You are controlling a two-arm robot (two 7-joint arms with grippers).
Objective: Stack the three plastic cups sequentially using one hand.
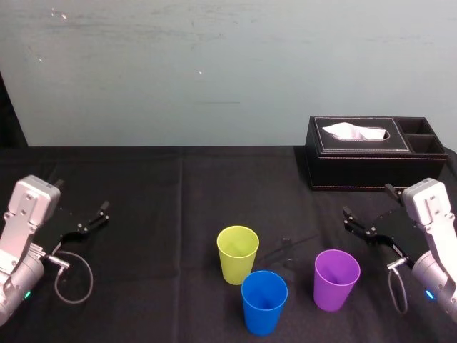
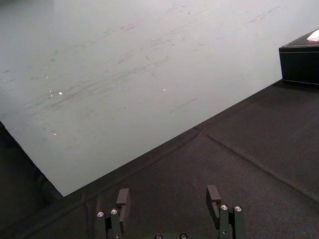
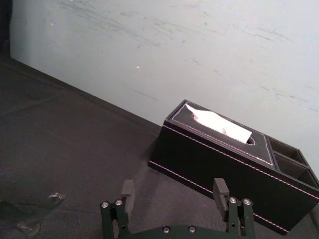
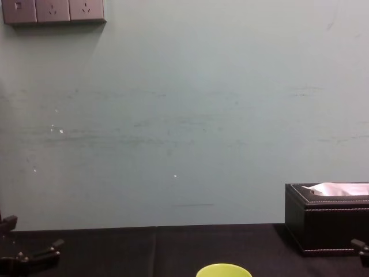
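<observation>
Where the head view looks down, the yellow-green cup (image 1: 238, 254) and blue cup (image 1: 264, 301) are set close, possibly touching, the purple cup (image 1: 336, 279) apart on the right. In the left wrist view the left gripper (image 2: 168, 193) is held spread, empty; in the right wrist view, the right gripper (image 3: 173, 184) likewise. If either crowded cup is grasped, its neighbour could be toppled.

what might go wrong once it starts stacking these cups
1. The yellow-green cup and blue cup stand close together, so a hand closing on either could knock its neighbour over.
2. The open right hand sits just in front of the tissue box; a wide swing toward the purple cup might clip it.
The left hand, also open, sits far left, away from the cups.
</observation>
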